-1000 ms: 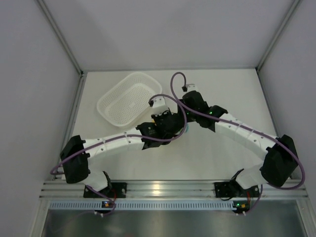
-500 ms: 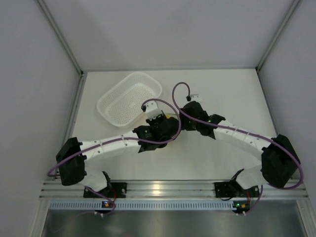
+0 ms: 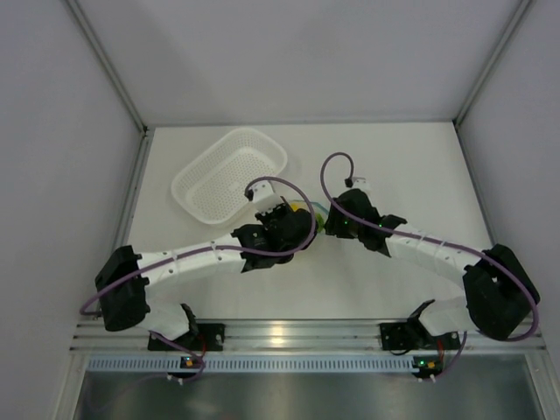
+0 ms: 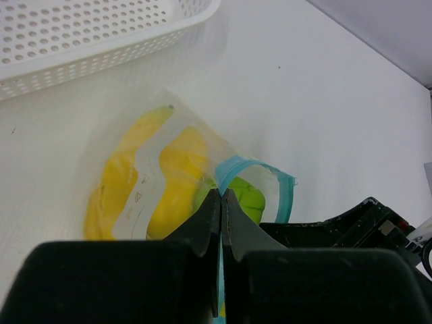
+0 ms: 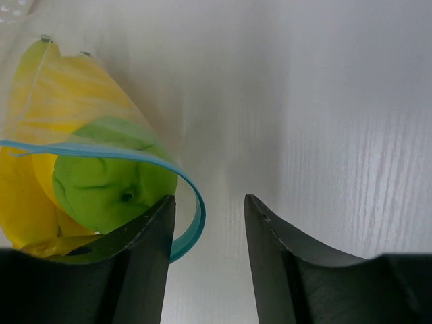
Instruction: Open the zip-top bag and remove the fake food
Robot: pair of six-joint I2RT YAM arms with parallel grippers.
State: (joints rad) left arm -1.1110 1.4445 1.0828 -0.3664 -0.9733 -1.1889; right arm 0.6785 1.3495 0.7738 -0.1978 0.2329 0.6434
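Note:
The zip-top bag (image 4: 152, 145) lies on the white table with its light blue zip strip (image 4: 287, 196) pulled into an open loop. Inside it are a yellow banana bunch (image 4: 118, 179), a yellow-orange oval fruit (image 4: 179, 165) and a green ball fruit (image 5: 108, 182). My left gripper (image 4: 221, 194) is shut on the near side of the zip strip. My right gripper (image 5: 208, 199) is open at the bag's mouth, and the far side of the strip (image 5: 194, 209) curves between its fingers. In the top view the bag (image 3: 312, 213) shows between the left gripper (image 3: 300, 224) and the right gripper (image 3: 330, 220).
A white perforated basket (image 3: 229, 172) stands at the back left, just beyond the bag, and its rim shows in the left wrist view (image 4: 101, 54). Grey walls close in the table on three sides. Purple cables loop above both wrists.
The wrists have drifted apart, the right one toward the near side and to the right. The bag with its yellow and green contents now shows between them in the top view.

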